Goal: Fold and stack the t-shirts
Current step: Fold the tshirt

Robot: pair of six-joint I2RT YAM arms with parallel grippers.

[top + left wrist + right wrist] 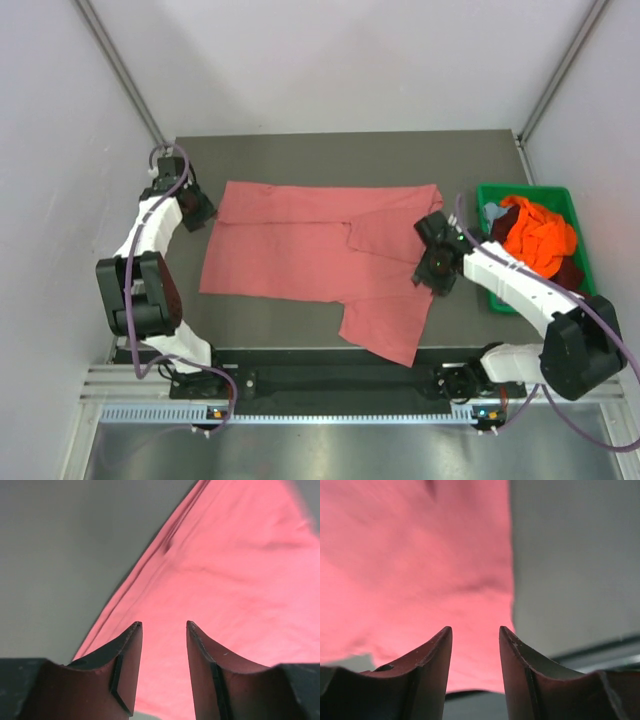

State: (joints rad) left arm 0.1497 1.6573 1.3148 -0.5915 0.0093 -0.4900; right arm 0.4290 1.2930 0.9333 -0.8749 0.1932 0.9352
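Grey tabletop (330, 150) filled the middle of the overhead view, walled in by pale panels, and the salmon-pink t-shirt (280, 250) lay spread flat across it, its long side running left to right. One corner of the cloth reached down toward the lower edge of the table, just right of centre, and a creased flap sat on the shirt's right part. At the shirt's upper left corner was the left gripper (198, 208); in its wrist view its fingers (127, 665) stood moderately apart with only pink cloth showing beneath the gap and nothing held. Over the shirt's right edge was the right gripper (432, 248), its fingers (432, 665) likewise parted and empty above the hem. At the right of the frame a green bin (575, 197) held a bright orange shirt (540, 238), a dark maroon one (570, 273) and a bluish scrap (494, 212).
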